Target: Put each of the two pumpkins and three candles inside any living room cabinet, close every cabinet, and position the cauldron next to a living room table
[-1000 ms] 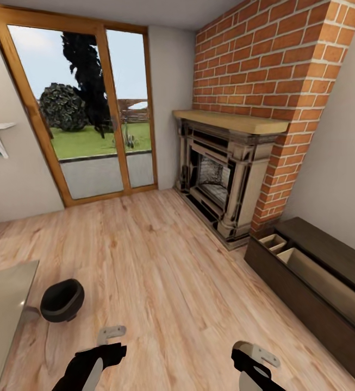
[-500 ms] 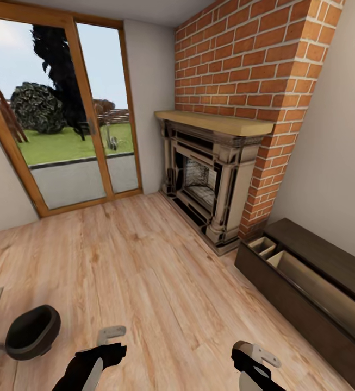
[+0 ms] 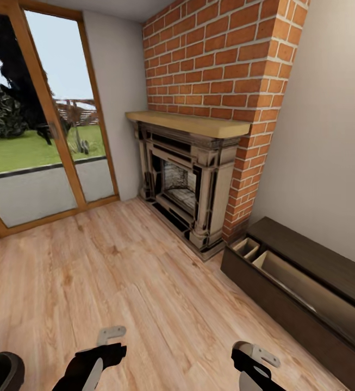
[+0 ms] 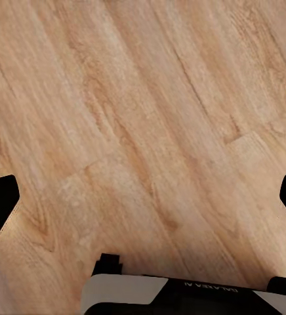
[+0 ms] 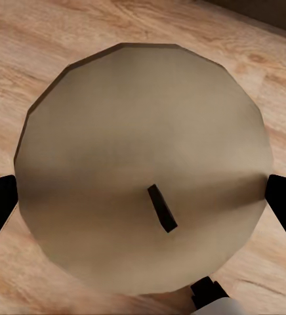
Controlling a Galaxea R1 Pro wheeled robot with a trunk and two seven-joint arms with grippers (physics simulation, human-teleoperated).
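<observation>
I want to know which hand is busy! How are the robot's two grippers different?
The right gripper has a beige candle between its fingers; the left gripper has nothing. The right gripper is closed against the candle's sides; the left gripper is open, with bare wood floor showing between its fingers. Both have black fingertips and hang over the floor.
</observation>
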